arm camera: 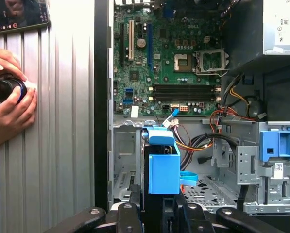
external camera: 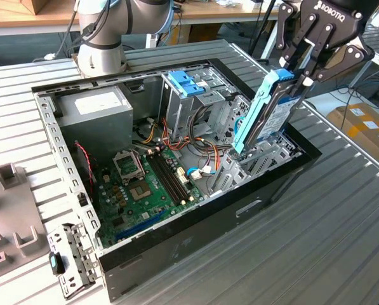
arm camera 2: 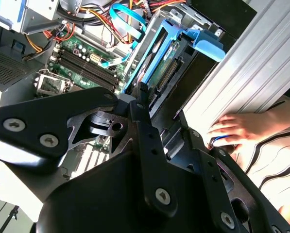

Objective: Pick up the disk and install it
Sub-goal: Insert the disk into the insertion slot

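Observation:
My gripper (external camera: 297, 75) is shut on the top end of the disk (external camera: 275, 114), which hangs upright and slightly tilted in its light-blue bracket (external camera: 256, 117). Its lower end sits at the mouth of the empty metal drive bay (external camera: 265, 159) in the corner of the open computer case (external camera: 176, 254) at the exterior view's right. The second wrist view shows the disk's circuit-board side (arm camera 2: 166, 73) framed by the bracket (arm camera 2: 157, 48) beyond my black fingers (arm camera 2: 142, 116). In the first wrist view the bracket (arm camera: 163, 167) stands edge-on over the bay (arm camera: 127, 170).
The case holds a green motherboard (external camera: 145, 184), a grey power supply box (external camera: 94, 108), loose cables (external camera: 195, 149) and a second blue bracket (external camera: 186, 81) on the drive cage. A person's hands (arm camera: 8, 102) rest on the ribbed table beside the case. The arm's base (external camera: 103, 38) stands behind.

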Tool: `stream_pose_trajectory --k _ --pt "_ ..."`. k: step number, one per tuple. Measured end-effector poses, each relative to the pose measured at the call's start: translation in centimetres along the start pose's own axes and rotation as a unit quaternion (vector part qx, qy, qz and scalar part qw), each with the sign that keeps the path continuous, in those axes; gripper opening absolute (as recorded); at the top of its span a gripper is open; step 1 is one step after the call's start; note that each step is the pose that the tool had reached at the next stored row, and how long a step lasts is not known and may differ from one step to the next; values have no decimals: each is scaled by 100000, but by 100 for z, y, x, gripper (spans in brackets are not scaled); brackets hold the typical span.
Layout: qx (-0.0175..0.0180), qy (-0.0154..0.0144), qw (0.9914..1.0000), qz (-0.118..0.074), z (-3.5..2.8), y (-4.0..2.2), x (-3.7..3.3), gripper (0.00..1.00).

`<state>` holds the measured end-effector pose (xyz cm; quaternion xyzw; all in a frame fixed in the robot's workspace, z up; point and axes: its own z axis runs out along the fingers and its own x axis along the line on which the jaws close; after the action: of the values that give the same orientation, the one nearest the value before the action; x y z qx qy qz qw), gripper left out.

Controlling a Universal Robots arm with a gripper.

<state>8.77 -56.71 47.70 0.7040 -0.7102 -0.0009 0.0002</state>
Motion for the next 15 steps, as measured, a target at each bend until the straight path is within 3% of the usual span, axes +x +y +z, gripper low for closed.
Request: stream_pose_trajectory --k 3,11,15 --pt "-2 12 100000 -4 46 -1 0 35" --pt "-2 15 100000 3 70 -17 0 35" --pt "-1 9 100000 0 118 -20 0 35"
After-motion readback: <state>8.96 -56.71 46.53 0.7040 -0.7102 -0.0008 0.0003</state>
